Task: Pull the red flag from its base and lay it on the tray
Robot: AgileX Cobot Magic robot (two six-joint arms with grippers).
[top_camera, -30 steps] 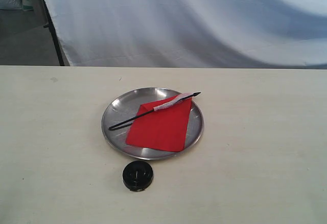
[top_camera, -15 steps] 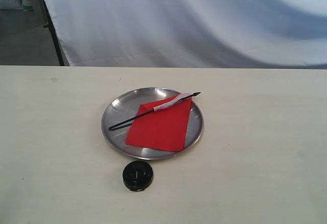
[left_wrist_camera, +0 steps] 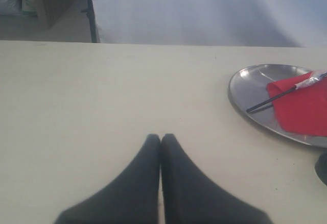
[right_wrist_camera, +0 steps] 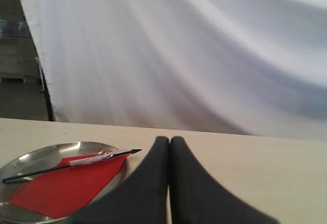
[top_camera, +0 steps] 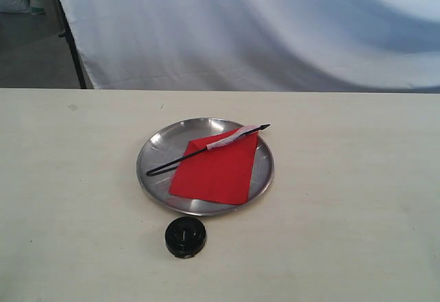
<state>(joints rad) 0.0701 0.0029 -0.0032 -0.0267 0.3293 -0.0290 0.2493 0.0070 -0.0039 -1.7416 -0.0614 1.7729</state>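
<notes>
The red flag [top_camera: 216, 166] lies on the tray [top_camera: 155, 152], off the base [top_camera: 185, 236] — seemingly done — left end effector [left_wrist_camera: 161, 138] and right end effector [right_wrist_camera: 169, 140] both pinched together, empty.

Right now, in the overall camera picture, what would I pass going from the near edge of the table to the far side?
The black base → silver tray, with the red flag lying in it → white curtain.

Exterior camera looks down on the tray [top_camera: 157, 149] from fairly near. Both low wrist cameras face the curtain [top_camera: 275, 27] beyond it, sharing the tray.
</notes>
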